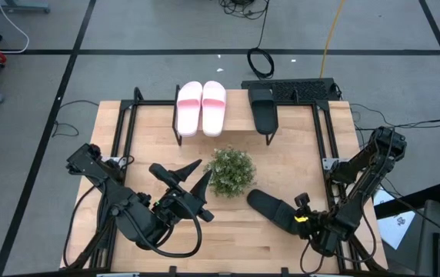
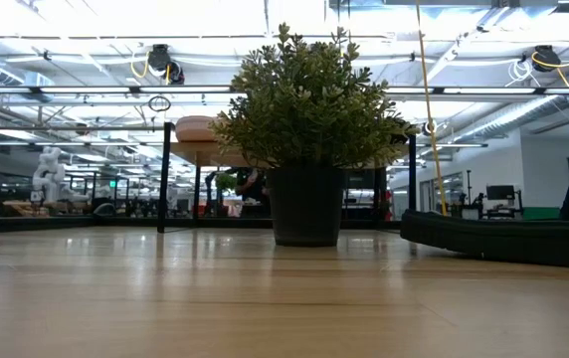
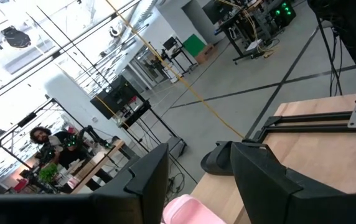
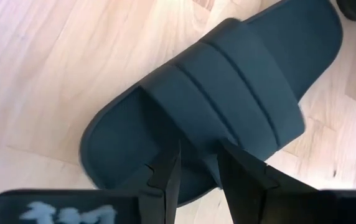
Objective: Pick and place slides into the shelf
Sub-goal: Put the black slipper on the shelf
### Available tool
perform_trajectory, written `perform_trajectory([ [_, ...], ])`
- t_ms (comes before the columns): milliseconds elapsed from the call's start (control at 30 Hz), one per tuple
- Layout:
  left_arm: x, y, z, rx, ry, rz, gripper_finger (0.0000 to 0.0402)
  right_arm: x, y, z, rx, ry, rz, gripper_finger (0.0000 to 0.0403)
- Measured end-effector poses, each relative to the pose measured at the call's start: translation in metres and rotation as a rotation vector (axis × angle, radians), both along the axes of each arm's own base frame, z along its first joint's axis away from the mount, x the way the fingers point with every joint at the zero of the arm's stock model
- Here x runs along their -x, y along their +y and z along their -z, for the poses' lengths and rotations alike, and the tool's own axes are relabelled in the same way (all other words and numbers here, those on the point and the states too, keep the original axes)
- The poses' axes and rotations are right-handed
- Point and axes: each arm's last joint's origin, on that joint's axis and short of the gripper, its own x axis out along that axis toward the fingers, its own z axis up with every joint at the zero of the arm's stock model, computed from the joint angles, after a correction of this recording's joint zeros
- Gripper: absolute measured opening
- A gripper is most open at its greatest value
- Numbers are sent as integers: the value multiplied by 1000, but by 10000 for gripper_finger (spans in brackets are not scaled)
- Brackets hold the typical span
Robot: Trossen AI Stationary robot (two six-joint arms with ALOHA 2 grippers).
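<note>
1 black slide left on the table, 3 already on the shelf

Right gripper (image 4: 196,171) sits low at the near right of the table, fingers part open over the last black slide (image 1: 271,209) just beside the plant (image 1: 230,171), looks set for a rim grab so it can be carried flat to the shelf (image 1: 224,132), where the pink pair (image 1: 201,108) and the other black slide (image 1: 265,113) sit. Right arm is folded down, wrist tipped steeply. Left gripper (image 1: 191,176) waits open, raised, pointing toward the shelf.

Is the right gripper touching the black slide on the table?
Not touching yet: the right wrist view shows the right gripper with its fingers still apart above the black slide at its edge.
</note>
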Motion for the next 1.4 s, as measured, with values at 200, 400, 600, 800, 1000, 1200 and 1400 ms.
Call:
perform_trajectory([
  [200, 0, 0, 0, 0, 0, 0, 182, 2, 1, 0, 2, -8, -7, 95],
  [400, 0, 0, 0, 0, 0, 0, 182, 3, -3, 8, 26, -42, 1, 95],
  [600, 0, 0, 0, 0, 0, 0, 182, 5, -6, 15, 27, -52, 1, 95],
  [800, 0, 0, 0, 0, 0, 0, 182, 4, -9, 15, 81, -109, 6, 95],
  [1000, 0, 0, 0, 0, 0, 0, 182, 3, -10, 14, 104, -144, 5, 95],
  [1200, 0, 0, 0, 2, -2, 0, 182, 0, -10, 15, 112, -210, 20, 95],
  [1400, 0, 0, 0, 3, -4, 0, 182, -2, -17, 31, 69, -242, 42, 90],
])
